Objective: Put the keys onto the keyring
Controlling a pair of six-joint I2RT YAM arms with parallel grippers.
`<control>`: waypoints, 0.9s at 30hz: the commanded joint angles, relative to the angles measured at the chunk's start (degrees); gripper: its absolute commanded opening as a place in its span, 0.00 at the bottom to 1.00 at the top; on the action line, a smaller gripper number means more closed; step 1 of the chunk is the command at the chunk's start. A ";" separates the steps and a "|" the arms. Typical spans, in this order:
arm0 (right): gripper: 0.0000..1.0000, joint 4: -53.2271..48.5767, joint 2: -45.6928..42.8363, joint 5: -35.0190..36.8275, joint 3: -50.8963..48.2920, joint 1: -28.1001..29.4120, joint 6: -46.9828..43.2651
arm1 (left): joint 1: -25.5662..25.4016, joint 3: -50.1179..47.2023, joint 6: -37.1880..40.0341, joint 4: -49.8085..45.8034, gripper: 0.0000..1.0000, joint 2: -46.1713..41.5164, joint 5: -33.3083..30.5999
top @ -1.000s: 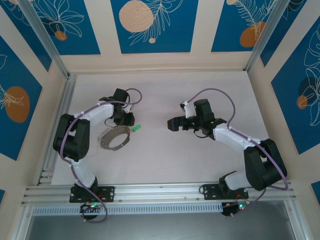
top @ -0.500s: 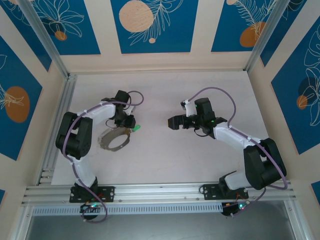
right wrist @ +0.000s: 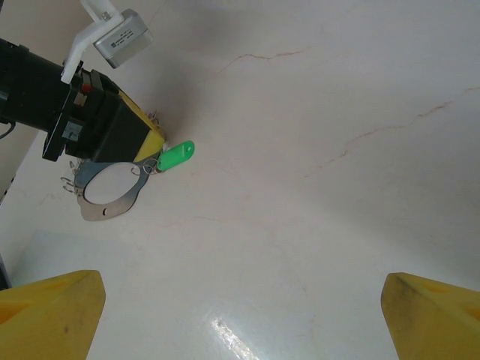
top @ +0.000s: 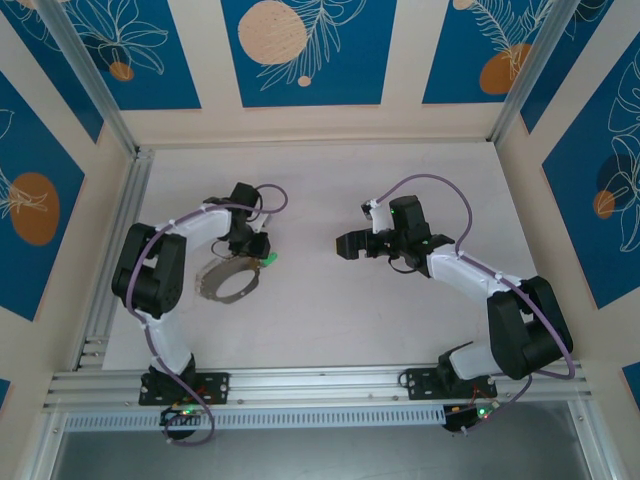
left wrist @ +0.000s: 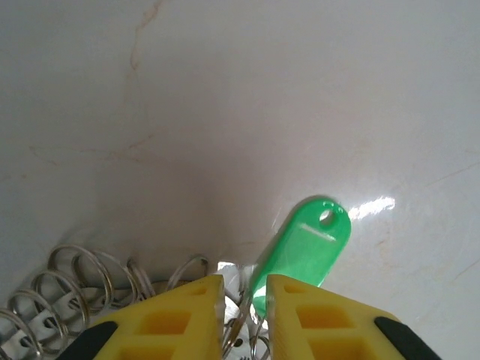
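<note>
The green key (left wrist: 304, 247) lies flat on the white table, its plastic head pointing up and right. My left gripper (left wrist: 246, 289) is nearly closed, and the key's lower end and thin wire ring sit between the yellow fingertips. The keyring (top: 203, 287), a grey metal loop, lies just beside and below my left gripper (top: 258, 250); its small coiled rings (left wrist: 75, 274) show to the left of the fingers. My right gripper (top: 350, 245) hovers open over bare table, well right of the green key (right wrist: 175, 157) and keyring (right wrist: 124, 206). The red key is out of view.
The white table (top: 330, 320) is walled by blue and cream patterned panels and aluminium posts. A metal rail (top: 320, 378) runs along the near edge by the arm bases. Purple cables (top: 440, 190) loop over both arms.
My left gripper has crept slightly down and toward the keyring, and the green key has shifted a little left with it. The right arm has barely moved.
</note>
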 commanded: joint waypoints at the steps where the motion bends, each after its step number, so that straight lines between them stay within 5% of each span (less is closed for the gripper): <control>1: 0.95 0.01 -0.88 -1.68 1.67 -0.31 -0.84 | -0.65 -1.66 1.27 -2.61 0.20 -2.73 0.92; 20: 0.95 -0.34 -3.84 -1.26 0.81 -0.42 -0.93 | -0.73 -2.66 1.49 -1.04 0.17 -2.53 -0.42; 27: 0.95 -0.43 -4.79 -1.06 0.29 -0.67 -1.17 | -0.73 -2.99 1.36 -0.38 0.09 -2.64 -1.55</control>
